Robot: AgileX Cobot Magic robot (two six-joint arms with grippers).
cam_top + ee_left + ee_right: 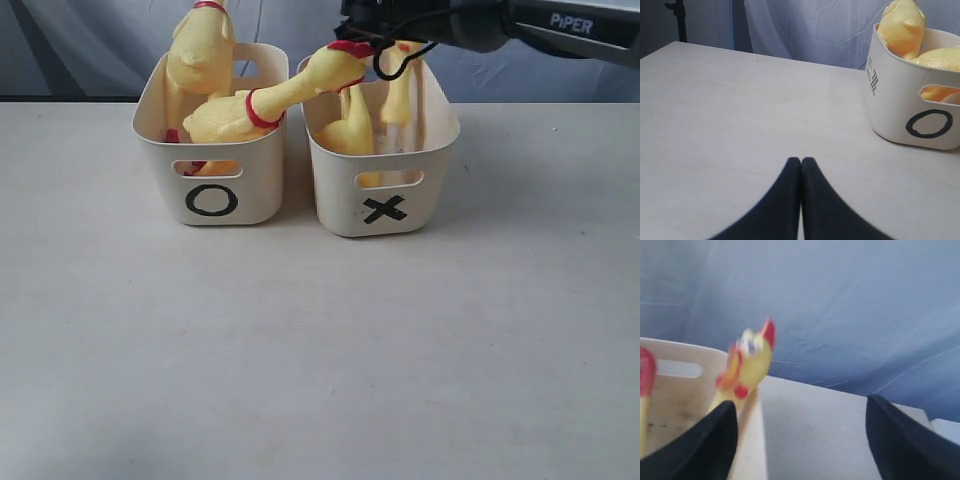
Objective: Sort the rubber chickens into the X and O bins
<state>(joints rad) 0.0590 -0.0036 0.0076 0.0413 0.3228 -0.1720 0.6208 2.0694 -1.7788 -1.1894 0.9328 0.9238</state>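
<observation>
Now the spread right end effector (800,402) should move away from the leaning rubber chicken (290,93) in the X bin; the left end effector (801,161) is pressed together.

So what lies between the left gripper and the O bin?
Only bare table between left gripper and O bin, shown in the left wrist view.

O bin (250,190) left of X bin (340,195), seemingly touching; chickens (200,55) in both.
</observation>
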